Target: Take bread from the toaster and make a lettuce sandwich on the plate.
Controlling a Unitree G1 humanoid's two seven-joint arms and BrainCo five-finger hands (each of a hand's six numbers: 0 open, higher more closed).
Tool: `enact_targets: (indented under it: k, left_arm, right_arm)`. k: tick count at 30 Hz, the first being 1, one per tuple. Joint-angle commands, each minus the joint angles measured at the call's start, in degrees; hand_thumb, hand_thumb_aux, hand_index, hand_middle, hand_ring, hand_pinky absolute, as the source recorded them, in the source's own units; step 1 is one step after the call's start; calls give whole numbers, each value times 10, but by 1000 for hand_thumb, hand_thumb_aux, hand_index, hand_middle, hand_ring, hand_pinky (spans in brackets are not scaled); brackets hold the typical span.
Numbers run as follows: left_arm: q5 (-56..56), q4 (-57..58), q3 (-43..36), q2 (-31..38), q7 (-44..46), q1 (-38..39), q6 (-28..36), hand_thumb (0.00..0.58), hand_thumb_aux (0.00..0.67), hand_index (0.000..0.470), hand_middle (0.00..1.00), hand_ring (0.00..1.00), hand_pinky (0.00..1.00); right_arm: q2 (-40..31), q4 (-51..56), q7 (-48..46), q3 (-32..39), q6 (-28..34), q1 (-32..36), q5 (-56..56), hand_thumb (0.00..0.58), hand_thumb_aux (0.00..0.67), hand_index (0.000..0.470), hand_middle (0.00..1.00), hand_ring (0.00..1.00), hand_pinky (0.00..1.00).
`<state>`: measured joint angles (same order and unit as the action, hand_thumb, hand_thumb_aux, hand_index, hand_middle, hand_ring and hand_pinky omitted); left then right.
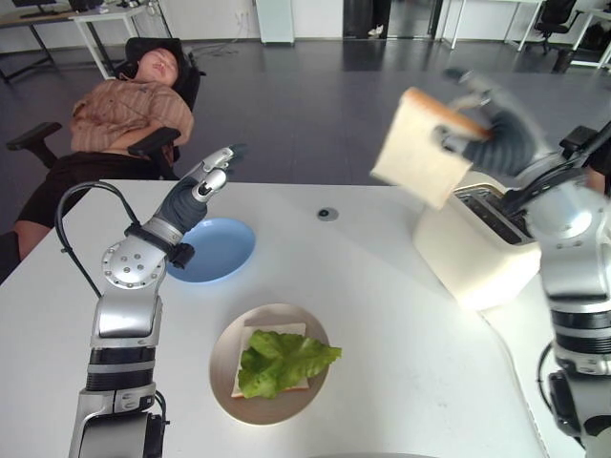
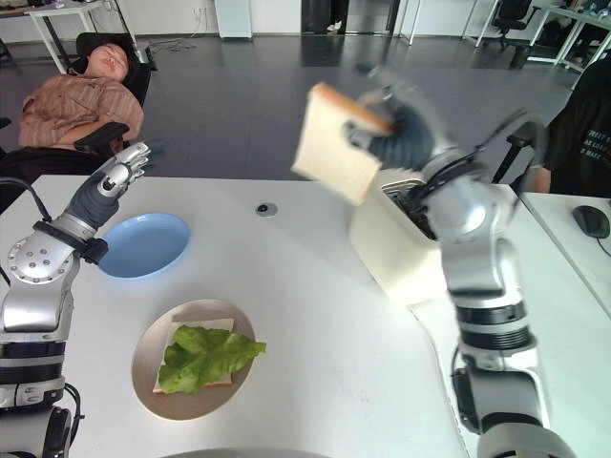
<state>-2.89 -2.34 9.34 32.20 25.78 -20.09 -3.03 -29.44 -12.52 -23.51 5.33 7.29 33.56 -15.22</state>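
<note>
A slice of bread (image 1: 425,153) is clamped in the right hand (image 1: 492,134), held in the air above the toaster (image 1: 477,253) at the table's (image 1: 382,315) right edge. Near the front edge, a tan plate (image 1: 221,358) carries another slice (image 1: 272,330) topped with lettuce (image 1: 282,361). The left hand (image 1: 215,172), fingers stretched apart and holding nothing, hangs over a blue plate (image 1: 224,250) towards the far left.

This looks like an open office or a robotics lab. A wide dark floor (image 1: 315,105) stretches away beyond the white table (image 1: 382,315). At 11 o'clock stand desks (image 1: 100,24) on white legs, and at 1 o'clock a wheeled office chair (image 1: 557,21). At 3 o'clock a second table (image 2: 563,248) carries a computer mouse (image 2: 592,221).
</note>
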Motion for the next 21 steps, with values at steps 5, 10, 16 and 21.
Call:
enact_targets:
  k: [5,10,16,21]
  left_arm:
    - [-1,-12,2,8,1,-2,13,0,0,0,0,0,0]
    - [-1,-15,4,8,0,1,15,0,0,0,0,0,0]
    - [0,-20,5,7,-2,7,17,0,0,0,0,0,0]
    - [0,-22,6,7,-3,9,18,0,0,0,0,0,0]
  right_arm:
    - [97,-50,-150,135,151,-83,161,580,670,470,0,0,0]
    - [146,-16,-155,209,171,-99,156,580,670,470,0,0,0]
    - [194,72,-142,273,141,-94,126,580,670,470,0,0,0]
    - [214,164,-126,299,88,-87,90,580,670,470,0,0,0]
